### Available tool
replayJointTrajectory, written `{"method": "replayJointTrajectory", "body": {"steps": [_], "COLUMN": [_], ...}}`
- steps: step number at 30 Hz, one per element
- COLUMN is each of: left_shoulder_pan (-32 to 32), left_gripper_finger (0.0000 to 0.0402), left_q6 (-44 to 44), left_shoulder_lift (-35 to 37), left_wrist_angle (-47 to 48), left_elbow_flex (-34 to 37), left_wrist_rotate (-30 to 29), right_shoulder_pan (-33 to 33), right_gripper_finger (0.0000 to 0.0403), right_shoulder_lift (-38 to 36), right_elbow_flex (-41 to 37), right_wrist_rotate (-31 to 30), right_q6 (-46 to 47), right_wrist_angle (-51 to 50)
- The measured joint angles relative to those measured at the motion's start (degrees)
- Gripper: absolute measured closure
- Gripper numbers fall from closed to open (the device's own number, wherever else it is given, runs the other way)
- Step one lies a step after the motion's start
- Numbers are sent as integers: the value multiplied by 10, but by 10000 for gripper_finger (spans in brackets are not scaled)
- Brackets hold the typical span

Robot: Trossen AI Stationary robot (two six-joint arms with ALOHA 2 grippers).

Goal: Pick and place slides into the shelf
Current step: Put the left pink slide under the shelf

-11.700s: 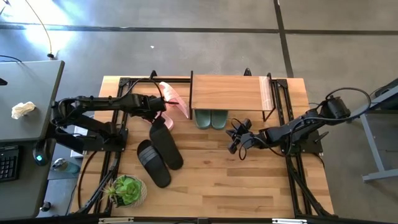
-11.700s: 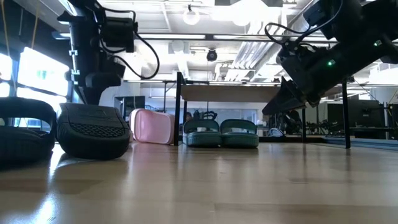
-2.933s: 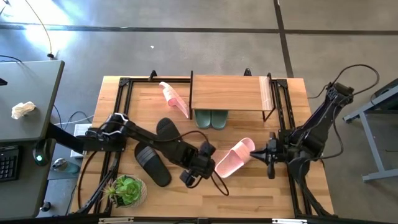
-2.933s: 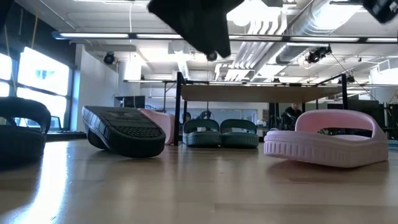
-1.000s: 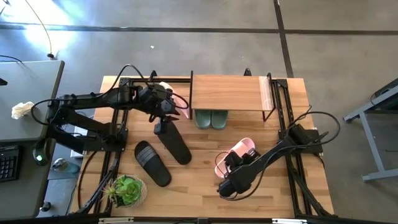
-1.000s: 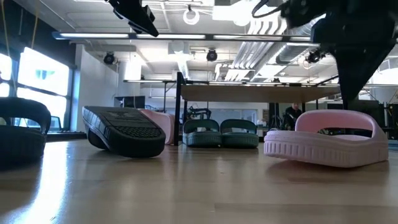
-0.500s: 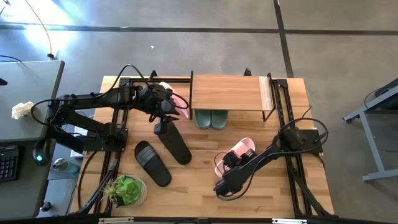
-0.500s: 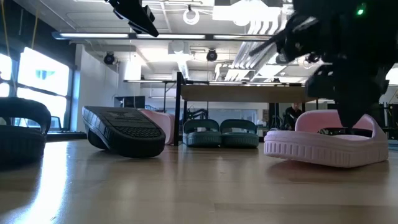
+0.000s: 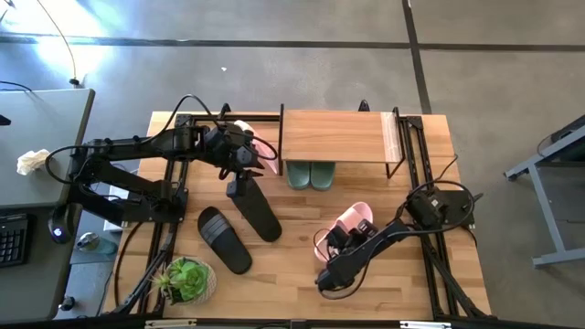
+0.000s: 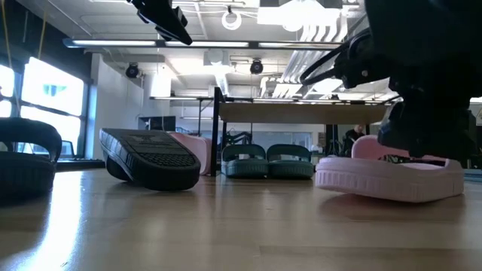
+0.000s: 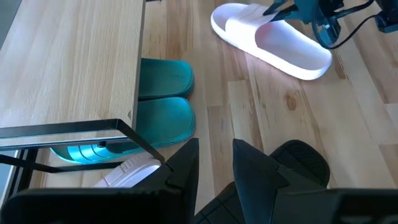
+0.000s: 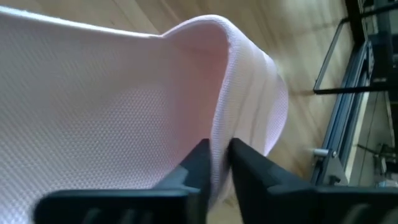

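- A robotics lab or workshop in an industrial hall.
- Bare grey concrete floor [image 9: 274, 73] surrounds the light wooden desk [image 9: 302, 274].
- Exposed silver ceiling ducts [image 10: 320, 30] and glass partitions show behind.

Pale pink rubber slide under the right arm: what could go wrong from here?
1. The right hand pinches only the thin strap edge of the pale pink rubber slide; it may slip or swing when lifted.
2. The sage-green pair already sits under the low wooden shelf, so a swinging slide could knock into it.
3. The left hand hovers by the shelf's left end; paths could cross.
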State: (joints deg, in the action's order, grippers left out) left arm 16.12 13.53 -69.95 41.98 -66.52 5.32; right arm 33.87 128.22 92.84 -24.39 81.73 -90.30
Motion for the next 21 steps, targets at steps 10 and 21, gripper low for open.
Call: {"method": "replayJointTrajectory", "body": {"steps": [10,21], "left_shoulder_pan": [0,0], "left_gripper_finger": [318,318], "left_q6": [-4,-3], "left_shoulder_lift": [0,0], "left_wrist_angle": [0,0], "left_elbow_flex": [0,0], "left_wrist_rotate": [-4,-4], "right_shoulder_pan": [7,12], "right_gripper_finger": [398,402], "right_shoulder_lift": [0,-2], "right_elbow_flex": [0,0], "right_wrist_rotate": [-18,-83], "right_q6": [-71,-188], "right_wrist_angle": [4,4]}}
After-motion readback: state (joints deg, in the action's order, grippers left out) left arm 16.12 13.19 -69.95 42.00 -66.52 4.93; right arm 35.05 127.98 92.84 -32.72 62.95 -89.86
